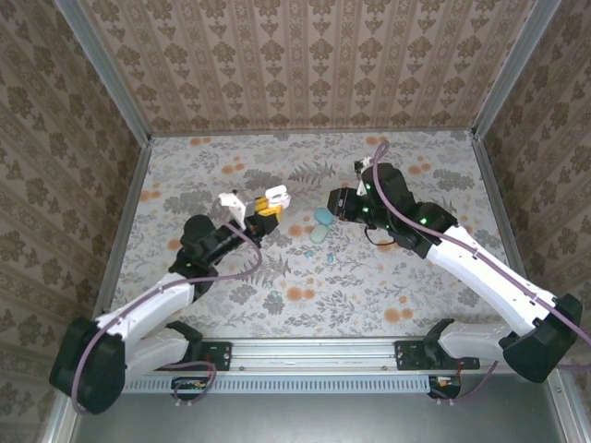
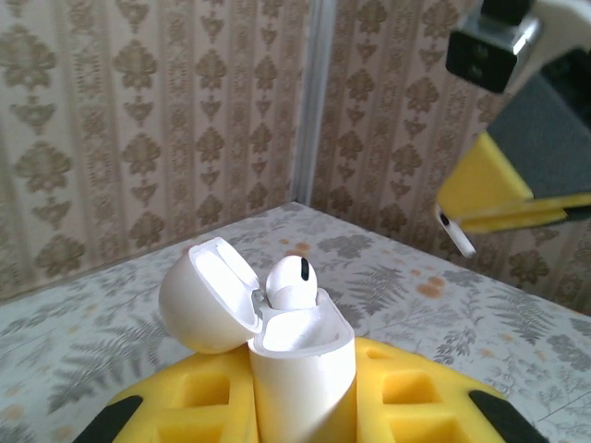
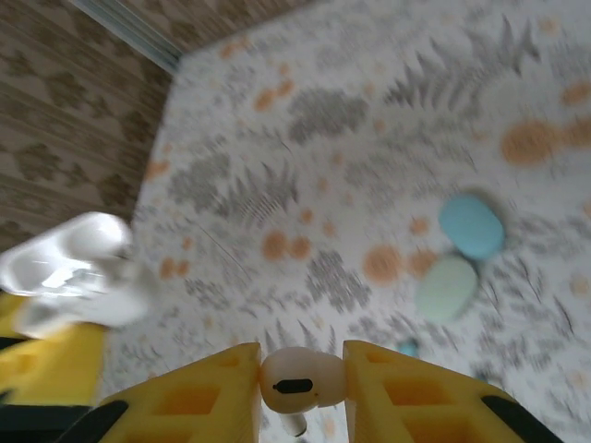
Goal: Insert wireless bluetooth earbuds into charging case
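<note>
My left gripper [image 2: 305, 374] is shut on a white charging case [image 2: 305, 369], held upright between its yellow fingers with the lid [image 2: 205, 297] swung open. One white earbud [image 2: 292, 281] sits in the case's far slot. My right gripper [image 3: 300, 374] is shut on a second white earbud [image 3: 300, 381], stem pointing down. From above, the left gripper [image 1: 269, 206] holds the case [image 1: 276, 194] left of centre, and the right gripper [image 1: 335, 201] hovers a short way to its right.
A blue pebble-shaped case [image 3: 471, 225] and a pale green one [image 3: 446, 288] lie side by side on the floral table [image 1: 388, 277]. A tiny teal piece [image 3: 406, 348] lies near them. Patterned walls enclose the table on three sides.
</note>
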Robot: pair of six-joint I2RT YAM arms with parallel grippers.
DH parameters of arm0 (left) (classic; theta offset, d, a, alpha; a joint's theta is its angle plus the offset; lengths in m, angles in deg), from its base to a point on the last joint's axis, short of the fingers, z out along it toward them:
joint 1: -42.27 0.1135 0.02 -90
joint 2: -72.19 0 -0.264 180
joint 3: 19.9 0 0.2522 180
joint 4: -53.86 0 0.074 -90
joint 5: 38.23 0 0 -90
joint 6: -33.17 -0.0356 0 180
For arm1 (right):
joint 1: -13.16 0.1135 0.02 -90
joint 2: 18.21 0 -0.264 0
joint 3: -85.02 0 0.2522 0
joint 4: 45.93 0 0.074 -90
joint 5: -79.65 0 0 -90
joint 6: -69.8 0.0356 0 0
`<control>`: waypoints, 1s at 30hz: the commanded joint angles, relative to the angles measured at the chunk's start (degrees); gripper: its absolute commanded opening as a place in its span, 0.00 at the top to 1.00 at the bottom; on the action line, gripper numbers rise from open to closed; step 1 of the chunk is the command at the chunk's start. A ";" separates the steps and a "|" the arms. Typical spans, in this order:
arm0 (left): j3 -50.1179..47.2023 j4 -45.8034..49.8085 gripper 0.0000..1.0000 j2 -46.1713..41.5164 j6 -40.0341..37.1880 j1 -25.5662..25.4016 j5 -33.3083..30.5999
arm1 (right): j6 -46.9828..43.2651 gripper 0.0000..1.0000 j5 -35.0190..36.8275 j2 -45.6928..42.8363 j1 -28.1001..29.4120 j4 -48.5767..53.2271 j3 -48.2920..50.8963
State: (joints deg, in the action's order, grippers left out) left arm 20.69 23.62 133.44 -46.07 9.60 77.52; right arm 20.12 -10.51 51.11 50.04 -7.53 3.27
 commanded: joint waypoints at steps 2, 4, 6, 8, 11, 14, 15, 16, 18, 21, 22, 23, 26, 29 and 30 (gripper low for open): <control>4.71 -9.84 0.79 4.90 -0.22 -3.27 0.58 | -5.31 0.70 -1.70 -0.44 -0.32 -10.69 -2.17; 5.80 -10.67 0.79 6.74 -1.63 -4.62 0.37 | -4.61 0.70 -3.42 -0.11 -0.32 -13.49 -2.12; 6.68 -11.38 0.79 8.35 -2.24 -5.45 0.04 | -3.60 0.70 -4.96 0.33 -0.29 -15.77 -1.96; 7.22 -12.51 0.79 9.54 -2.24 -5.89 -0.37 | -2.77 0.70 -6.30 0.63 -0.22 -17.59 -1.64; 8.05 -12.68 0.79 10.87 -2.47 -6.34 -0.79 | -2.02 0.70 -7.37 1.06 -0.15 -18.67 -1.36; 8.73 -12.58 0.79 11.77 -2.78 -6.69 -0.89 | -2.39 0.70 -7.53 1.42 -0.05 -18.41 -1.27; 8.91 -12.59 0.79 11.91 -2.94 -6.79 -0.97 | -2.48 0.70 -7.57 1.59 -0.06 -18.35 -1.35; 9.02 -12.55 0.79 12.04 -3.03 -6.83 -1.04 | -2.47 0.70 -7.57 1.76 0.03 -18.32 -1.36; 9.27 -12.24 0.79 12.18 -3.29 -6.96 -1.14 | -2.35 0.70 -7.57 2.04 0.28 -18.40 -1.51; 9.46 -11.98 0.79 12.22 -3.63 -7.15 -1.24 | -2.57 0.70 -7.22 2.79 0.77 -18.29 -1.88; 9.51 -11.90 0.79 12.22 -3.65 -7.22 -1.29 | -2.66 0.70 -7.22 3.04 0.97 -18.23 -1.97; 9.57 -11.83 0.79 12.17 -3.73 -7.23 -1.32 | -2.70 0.70 -7.24 3.31 1.16 -18.23 -2.13; 9.42 -11.62 0.79 12.00 -3.90 -7.36 -1.49 | -3.11 0.70 -7.11 4.02 1.91 -18.25 -2.58; 9.46 -11.38 0.79 11.83 -4.13 -7.40 -1.76 | -3.42 0.70 -6.62 4.63 2.56 -18.19 -3.11; 9.40 -11.27 0.79 11.78 -4.26 -7.39 -1.76 | -3.72 0.70 -6.40 4.75 2.86 -18.23 -3.27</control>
State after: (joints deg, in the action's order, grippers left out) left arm 28.15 14.22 145.53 -49.04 2.78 76.15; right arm 17.43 -16.85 55.41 52.14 -24.29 2.48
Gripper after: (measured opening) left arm 0.215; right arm 0.301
